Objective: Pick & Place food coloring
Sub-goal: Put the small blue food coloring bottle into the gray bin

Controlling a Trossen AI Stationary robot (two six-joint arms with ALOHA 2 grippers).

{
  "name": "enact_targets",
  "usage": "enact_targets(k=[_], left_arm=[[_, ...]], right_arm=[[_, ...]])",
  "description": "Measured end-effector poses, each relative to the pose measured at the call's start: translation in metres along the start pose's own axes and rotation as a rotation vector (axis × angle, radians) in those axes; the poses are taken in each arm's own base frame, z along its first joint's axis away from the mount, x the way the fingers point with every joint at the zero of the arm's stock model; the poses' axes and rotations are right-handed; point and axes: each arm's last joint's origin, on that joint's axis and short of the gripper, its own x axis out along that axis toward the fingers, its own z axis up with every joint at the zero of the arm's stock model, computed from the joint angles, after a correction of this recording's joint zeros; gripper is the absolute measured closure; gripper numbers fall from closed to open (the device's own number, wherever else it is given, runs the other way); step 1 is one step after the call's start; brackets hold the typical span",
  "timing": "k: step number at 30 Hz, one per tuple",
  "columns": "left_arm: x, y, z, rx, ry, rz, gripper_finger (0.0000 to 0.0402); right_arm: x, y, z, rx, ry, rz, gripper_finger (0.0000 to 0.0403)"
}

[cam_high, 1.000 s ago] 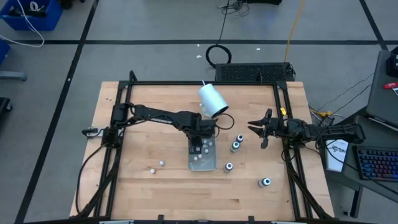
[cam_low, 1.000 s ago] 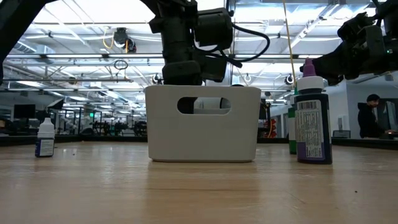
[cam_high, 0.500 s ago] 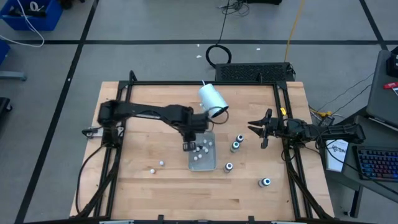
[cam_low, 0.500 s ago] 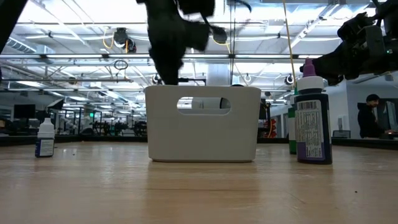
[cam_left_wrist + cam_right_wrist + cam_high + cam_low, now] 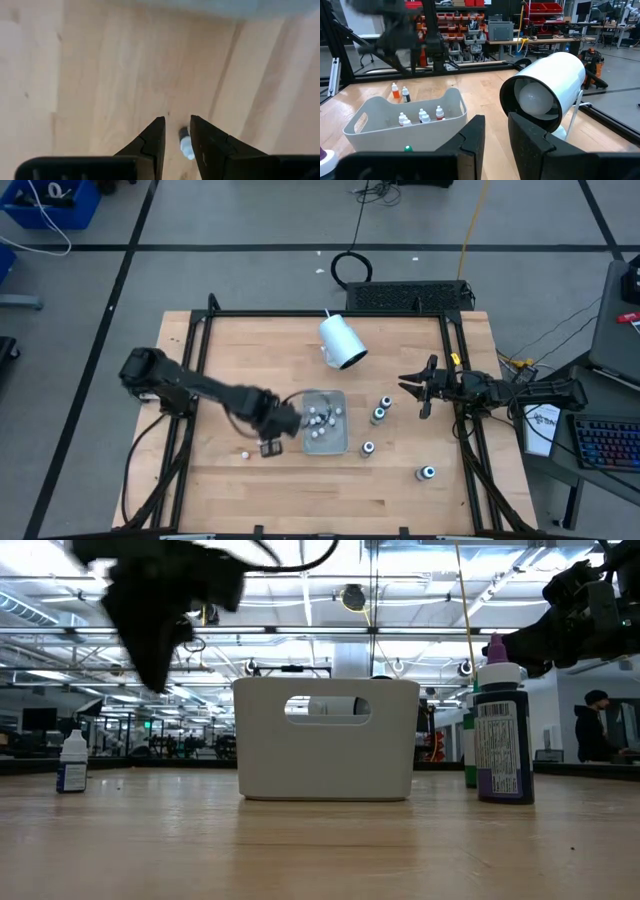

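1. The left claw [image 5: 270,447] is now hanging over bare bench [image 5: 400,500] beside the tray [image 5: 342,442]; a second earlier it was above the tray itself, so a drop-off appears finished and another pickup is likely beginning.
2. Its fingers [image 5: 150,145] are standing nearly together, gripping nothing; a small loose bottle [image 5: 185,145] is showing in the narrow gap beyond them.
3. Several small bottles [image 5: 320,418] are lying inside the tray; two are remaining loose nearby [image 5: 259,443], and four darker bottles [image 5: 378,415] are standing near the right.
4. The right claw [image 5: 424,388] is waiting at the bench's right edge, slightly open and empty, facing the white cup [image 5: 547,92].
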Motion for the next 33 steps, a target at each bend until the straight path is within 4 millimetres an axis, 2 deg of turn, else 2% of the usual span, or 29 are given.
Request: enact_targets(k=[5,11,17,29,33], left_arm=[[0.025,-0.017,-0.031,0.027,0.030,0.116,0.0309],[0.030,-0.033,-0.047,0.020,0.008,0.135,0.0309],[0.029,-0.041,-0.050,0.003,-0.017,0.112,0.0309],[0.029,-0.043,-0.052,-0.048,0.003,0.096,0.0307],[0.029,-0.042,-0.052,-0.051,-0.003,0.106,0.0283]], right_arm=[[0.000,0.000,0.000,0.000,0.000,0.000,0.0325],[0.000,0.000,0.000,0.000,0.000,0.000,0.0325],[0.000,0.000,0.000,0.000,0.000,0.000,0.0325],[0.000,0.000,0.000,0.000,0.000,0.000,0.0325],[0.000,0.000,0.000,0.000,0.000,0.000,0.0325]])
